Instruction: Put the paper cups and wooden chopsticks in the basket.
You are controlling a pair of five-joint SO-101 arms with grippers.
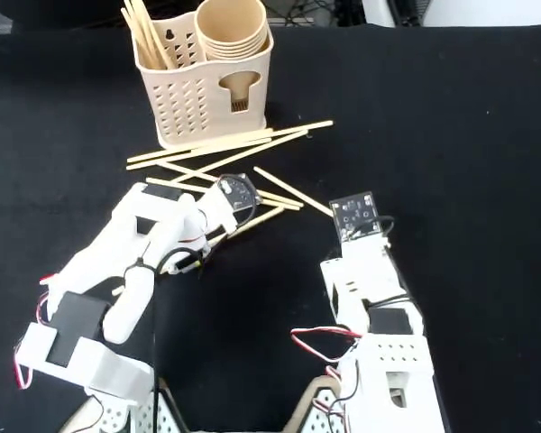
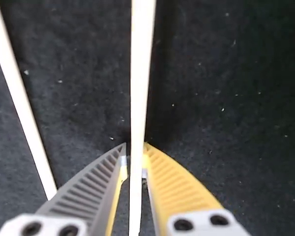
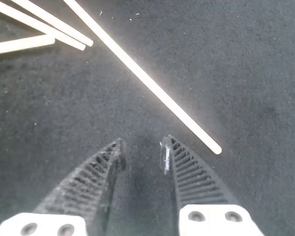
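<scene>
Left gripper (image 2: 135, 151) pinches a chopstick (image 2: 141, 73), light, stiff, likely slippery, best held mid-length; right gripper (image 3: 142, 145) jaws stand spread.

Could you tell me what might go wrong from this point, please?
1. The left gripper clamps a pale wooden chopstick at its narrow fingertips; the long stick might swivel or slip when lifted.
2. The beige perforated plastic basket already holds upright chopsticks beside the stacked paper cups; a new stick might catch on them.
3. The open right gripper sits near another loose chopstick and might nudge it.
</scene>
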